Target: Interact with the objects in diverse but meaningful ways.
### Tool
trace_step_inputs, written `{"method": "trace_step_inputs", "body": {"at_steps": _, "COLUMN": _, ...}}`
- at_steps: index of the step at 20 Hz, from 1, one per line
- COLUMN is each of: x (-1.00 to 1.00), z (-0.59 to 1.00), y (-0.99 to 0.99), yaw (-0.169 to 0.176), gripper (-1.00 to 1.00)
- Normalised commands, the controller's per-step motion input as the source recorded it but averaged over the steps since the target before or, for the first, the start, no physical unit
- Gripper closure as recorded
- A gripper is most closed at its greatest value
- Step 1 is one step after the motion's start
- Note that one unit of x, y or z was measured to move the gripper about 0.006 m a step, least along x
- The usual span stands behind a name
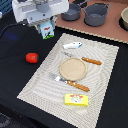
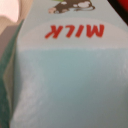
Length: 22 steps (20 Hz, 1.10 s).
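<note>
My gripper (image 1: 44, 26) is at the back of the exterior view's left, shut on the light-blue-and-green milk carton (image 1: 47, 30), which hangs tilted above the black table. In the wrist view the milk carton (image 2: 70, 75) fills nearly the whole picture, with red "MILK" lettering, and my fingers are hidden. The red tomato (image 1: 32, 57) lies on the black cloth left of the mat. Near the mat's far edge rests the white-and-blue fish piece (image 1: 73, 45). The flat yellow box (image 1: 76, 100) lies at the mat's near edge.
A woven placemat (image 1: 42, 82) carries a tan plate (image 1: 73, 68), an orange-handled knife (image 1: 91, 61) and a fork (image 1: 72, 83). Two grey pots (image 1: 96, 14) stand on a brown board (image 1: 112, 31) at the back.
</note>
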Motion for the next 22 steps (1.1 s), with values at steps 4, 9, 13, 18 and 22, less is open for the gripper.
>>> {"method": "trace_step_inputs", "body": {"at_steps": 4, "x": 0.45, "z": 0.05, "y": -0.84, "yaw": 0.0, "gripper": 1.0}}
{"method": "trace_step_inputs", "body": {"at_steps": 9, "x": 0.51, "z": 0.0, "y": -0.91, "yaw": 0.004, "gripper": 1.0}}
{"method": "trace_step_inputs", "body": {"at_steps": 13, "x": 0.63, "z": 0.0, "y": -0.84, "yaw": 0.0, "gripper": 1.0}}
{"method": "trace_step_inputs", "body": {"at_steps": 18, "x": 0.61, "z": 0.1, "y": -0.82, "yaw": -0.009, "gripper": 1.0}}
{"method": "trace_step_inputs", "body": {"at_steps": 22, "x": 0.65, "z": 0.18, "y": -0.68, "yaw": -0.039, "gripper": 1.0}}
